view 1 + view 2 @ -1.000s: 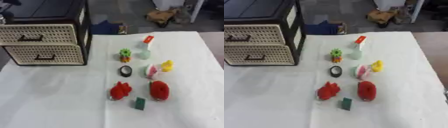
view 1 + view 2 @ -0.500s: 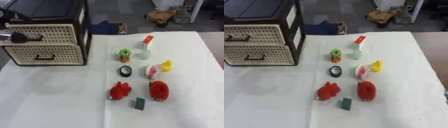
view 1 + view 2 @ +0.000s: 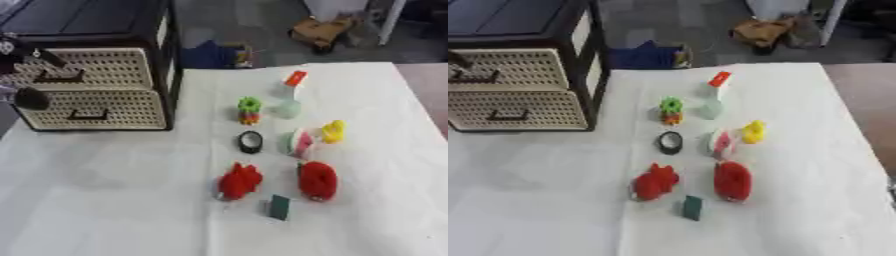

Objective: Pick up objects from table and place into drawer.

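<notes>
So the stuff to pick up sits in a loose cluster on the white tablecloth, a bit toward 3 o'clock of centre. From the far end: a pale bottle with a red cap, a green gear-shaped toy, a yellow duck-like figure, a pink and white piece, a black ring, two red lumpy toys side by side, and a small dark green block closest at 6 o'clock.

The drawer unit stands at about 10 o'clock, black frame with two cream perforated drawers, both closed, dark handles on the fronts.

The left hand shows at the 9 o'clock edge, right in front of the top drawer near its handle. It's dark and blurry, so I can't tell how far open the fingers are or whether it touches the handle.

Lots of bare cloth from 6 to 9 o'clock, and a strip along the 3 o'clock edge.
</notes>
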Available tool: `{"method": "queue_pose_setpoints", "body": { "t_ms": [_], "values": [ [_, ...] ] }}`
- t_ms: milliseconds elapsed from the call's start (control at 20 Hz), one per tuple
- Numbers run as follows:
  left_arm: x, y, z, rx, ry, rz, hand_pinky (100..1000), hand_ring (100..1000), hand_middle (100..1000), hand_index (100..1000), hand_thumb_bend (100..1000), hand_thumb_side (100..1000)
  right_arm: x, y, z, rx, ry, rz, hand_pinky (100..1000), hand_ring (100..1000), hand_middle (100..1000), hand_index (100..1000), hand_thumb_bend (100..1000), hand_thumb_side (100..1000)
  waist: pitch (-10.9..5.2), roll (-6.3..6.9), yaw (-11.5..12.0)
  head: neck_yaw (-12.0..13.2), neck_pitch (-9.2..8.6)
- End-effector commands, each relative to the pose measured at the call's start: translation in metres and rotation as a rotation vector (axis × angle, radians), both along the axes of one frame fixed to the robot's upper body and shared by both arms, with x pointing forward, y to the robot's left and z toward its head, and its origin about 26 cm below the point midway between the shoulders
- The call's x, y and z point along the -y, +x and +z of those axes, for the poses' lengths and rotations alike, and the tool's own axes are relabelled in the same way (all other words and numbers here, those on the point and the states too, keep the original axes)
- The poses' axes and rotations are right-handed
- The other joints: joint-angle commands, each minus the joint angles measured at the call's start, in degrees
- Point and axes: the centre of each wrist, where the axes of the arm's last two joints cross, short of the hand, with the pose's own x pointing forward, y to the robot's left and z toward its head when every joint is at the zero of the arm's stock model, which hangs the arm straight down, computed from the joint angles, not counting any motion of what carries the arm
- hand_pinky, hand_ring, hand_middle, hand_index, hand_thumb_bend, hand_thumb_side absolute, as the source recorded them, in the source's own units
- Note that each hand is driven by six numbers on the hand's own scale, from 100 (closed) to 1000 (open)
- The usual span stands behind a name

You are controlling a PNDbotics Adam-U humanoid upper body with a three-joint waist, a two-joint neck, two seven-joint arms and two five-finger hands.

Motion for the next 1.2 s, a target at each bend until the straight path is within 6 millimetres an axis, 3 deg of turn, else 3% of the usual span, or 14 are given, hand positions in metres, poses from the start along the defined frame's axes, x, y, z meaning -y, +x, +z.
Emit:
{"method": "queue_pose_setpoints", "body": {
  "t_ms": [50, 350, 1200],
  "values": [
    [-0.006, -0.001, 0.011, 0.031, 0.023, 0.034, 100, 100, 100, 982, 903, 1000, 0.001, -0.002, 0.011, 0.033, -0.028, -0.003, 631, 619, 588, 806, 100, 1000, -0.79, -0.07, -0.1, 0.2, -0.61],
    [-0.011, 0.003, 0.015, 0.059, 0.039, 0.118, 100, 100, 100, 936, 997, 1000, 0.001, -0.002, 0.011, 0.034, -0.030, -0.004, 632, 620, 586, 798, 100, 1000, -0.62, -0.19, -0.2, 0.4, -0.85],
    [-0.018, 0.015, 0.026, 0.078, 0.002, 0.185, 100, 100, 100, 880, 932, 1000, 0.001, -0.003, 0.010, 0.032, -0.029, -0.008, 633, 620, 583, 800, 100, 1000, 0.15, 0.10, -1.0, 1.2, -1.87]
  ]
}}
